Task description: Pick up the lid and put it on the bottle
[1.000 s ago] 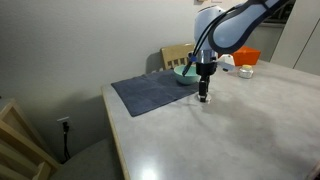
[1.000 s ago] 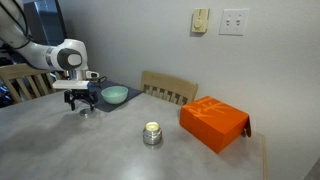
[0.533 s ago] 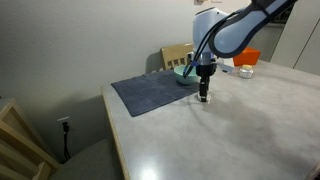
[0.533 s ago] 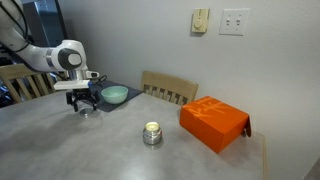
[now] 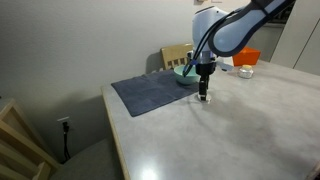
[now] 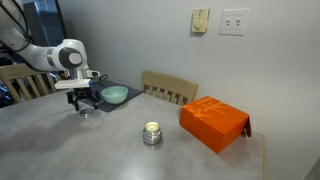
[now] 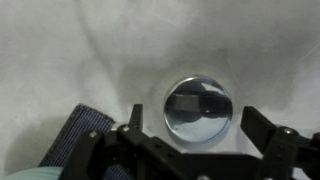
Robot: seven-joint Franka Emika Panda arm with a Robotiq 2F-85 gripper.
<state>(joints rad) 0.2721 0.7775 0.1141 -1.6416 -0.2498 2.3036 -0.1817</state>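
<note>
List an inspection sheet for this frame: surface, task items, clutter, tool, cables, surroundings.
Surface: grey table, with a dark mat lying on it.
Job's things: lid flat on the table under the tool; bottle upright, well apart from it.
Clutter: teal bowl; orange box.
Grippers: tool open, fingers either side of the lid.
Cables: nothing seen on the table.
Surroundings: wooden chair; wall switches.

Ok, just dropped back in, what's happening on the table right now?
The arm's gripper is down at the table beside the teal bowl, right over the lid. In the wrist view its jaws stand open on either side of the lid, not yet closed on it. The bottle stands apart, further along the table near the orange box, waiting for the lid.
</note>
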